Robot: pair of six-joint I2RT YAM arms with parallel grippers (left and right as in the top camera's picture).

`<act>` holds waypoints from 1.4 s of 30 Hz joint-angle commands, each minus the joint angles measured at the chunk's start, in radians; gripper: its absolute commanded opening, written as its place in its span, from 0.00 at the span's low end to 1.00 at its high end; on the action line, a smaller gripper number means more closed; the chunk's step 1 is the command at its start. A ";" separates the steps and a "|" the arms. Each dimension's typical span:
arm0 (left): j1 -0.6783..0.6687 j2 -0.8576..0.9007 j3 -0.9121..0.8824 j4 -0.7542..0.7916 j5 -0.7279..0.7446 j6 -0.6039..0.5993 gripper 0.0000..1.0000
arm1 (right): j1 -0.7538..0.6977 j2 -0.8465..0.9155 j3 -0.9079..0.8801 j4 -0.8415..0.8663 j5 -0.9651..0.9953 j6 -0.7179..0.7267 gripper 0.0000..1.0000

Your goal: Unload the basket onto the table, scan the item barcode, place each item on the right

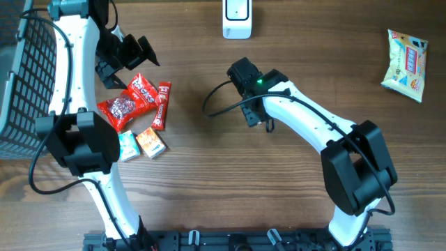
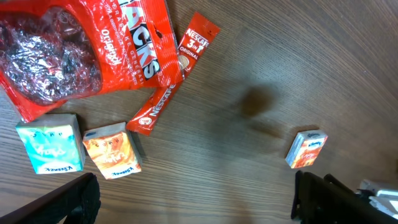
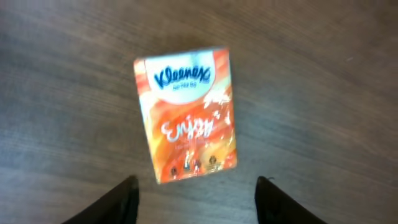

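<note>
Tissue pack (image 3: 186, 115), orange and marked Kleenex, is lying flat on the wooden table (image 3: 329, 68) with its printed face up. It is sitting on the robot's side of the white scanner (image 1: 237, 17), a little to the scanner's right. From overhead you are not seeing it, because the right wrist is hanging over it.

Well to the left of the scanner and nearer the robot, a cluster is crowding the table. A red candy bag (image 1: 129, 103) is overlapping a red coffee sachet (image 1: 162, 104). Just beside them a teal tissue pack (image 1: 127, 146) and a second orange pack (image 1: 151, 143) are lying side by side. A wire basket (image 1: 28, 77) is standing at the far left edge, and a yellow snack bag (image 1: 406, 64) is lying well apart, far to the scanner's right. Bare wood is separating the pack from the cluster, and nothing is lying between the pack and the scanner.

You are holding the right arm bent at the elbow, reaching in from the right with the wrist pointing down. The right gripper (image 3: 196, 180) is standing with its fingers (image 3: 121, 202) apart, one on each side of the pack's near end and not touching it. Your left arm is stretching up the basket side. The left gripper (image 2: 194, 186) is gaping wide above the cluster, holding nothing.
</note>
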 commanded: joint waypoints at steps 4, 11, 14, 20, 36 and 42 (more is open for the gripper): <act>-0.004 -0.011 0.009 -0.001 -0.009 0.005 1.00 | 0.000 -0.013 -0.006 0.016 0.011 0.020 0.56; -0.004 -0.011 0.009 -0.001 -0.009 0.005 1.00 | -0.001 -0.012 -0.007 0.027 0.005 0.020 0.56; -0.004 -0.011 0.009 -0.005 -0.009 0.005 1.00 | -0.012 -0.012 -0.007 0.037 0.003 0.031 0.63; -0.004 -0.011 0.009 -0.013 -0.010 0.005 1.00 | -0.137 -0.012 -0.007 0.054 -0.252 0.047 0.67; -0.004 -0.011 0.009 -0.005 -0.009 0.005 1.00 | -0.289 0.066 -0.008 0.033 -0.599 0.080 0.61; -0.004 -0.011 0.009 -0.008 -0.010 0.005 1.00 | -0.290 0.092 -0.008 -0.005 -0.522 0.160 0.61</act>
